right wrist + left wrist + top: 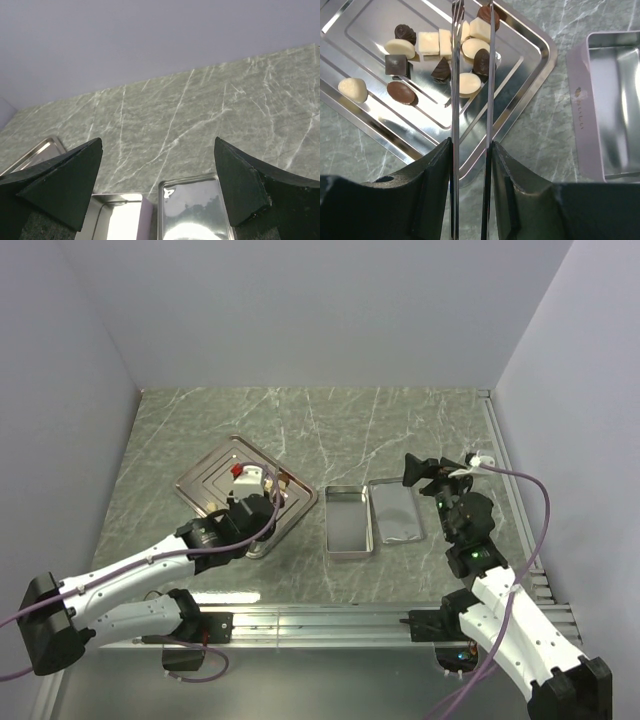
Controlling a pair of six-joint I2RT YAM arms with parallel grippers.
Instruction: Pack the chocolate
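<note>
Several chocolate pieces (402,47), dark brown and cream, lie loose on the ridged steel tray (540,45). My left gripper (471,145) hangs over the tray's near corner, shut on a pair of thin metal tongs (455,100). The two blades reach out over the pile with a cream piece (470,30) showing between them; whether they pinch it I cannot tell. In the top view the left gripper (255,502) hides most of the chocolate. The open silver tin (350,520) lies right of the tray with nothing inside it. My right gripper (425,472) is open, raised above the far end of the tin's lid.
The tin's lid (397,512) lies inside up, flush against the tin's right side. In the right wrist view the lid (192,210) and the tin (117,215) sit below the open right gripper (157,150). Grey walls close the marble table on three sides.
</note>
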